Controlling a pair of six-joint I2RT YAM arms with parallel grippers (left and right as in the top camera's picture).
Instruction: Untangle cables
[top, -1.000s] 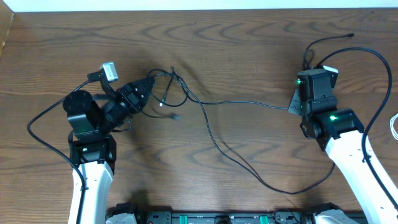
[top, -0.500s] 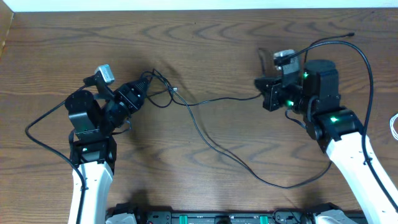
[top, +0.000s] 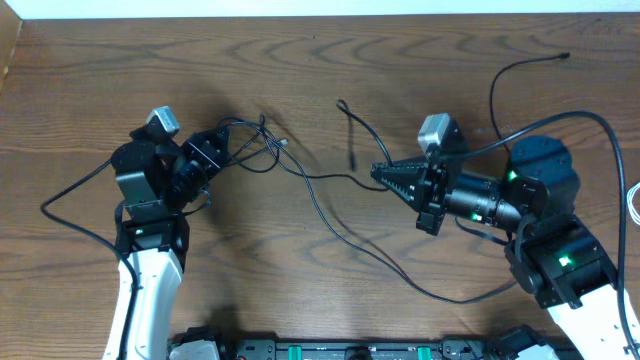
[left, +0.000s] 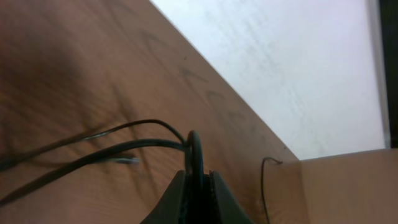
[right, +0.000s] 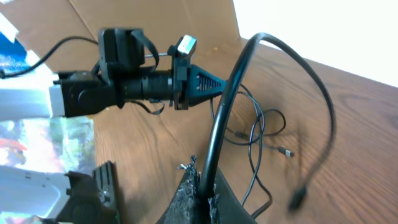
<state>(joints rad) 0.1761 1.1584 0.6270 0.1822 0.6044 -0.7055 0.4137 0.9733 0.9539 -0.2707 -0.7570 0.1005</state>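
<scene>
The cables (top: 322, 208) lie across the middle of the table (top: 330, 60). They are thin black cords, with the tangle (top: 258, 148) bunched on the left and 1 long strand sagging in a loop toward the near right. A white cord (top: 634, 205) shows only at the right edge, well apart from the rest.

The left claw (top: 222, 140) sits at the edge of the tangle. Its wrist view shows it pinched tight on 1 black strand (left: 194, 146), with 2 more strands trailing off to the left. The right claw (top: 378, 172), near the middle of the table, is clamped on another black strand (right: 221, 124). That strand arcs up off the wood and drops to a free plug (right: 298, 198).

These cords look light and springy, so they should follow a pull but hold some shape. The jackets look smooth, so a strand may slide through a pinch under load. Pulling the 2 claws straight apart would probably cinch the crossings tighter, and a plug could snag in a loop. The best hold is probably just behind a plug or just beside a crossing, feeding the free end back through.
</scene>
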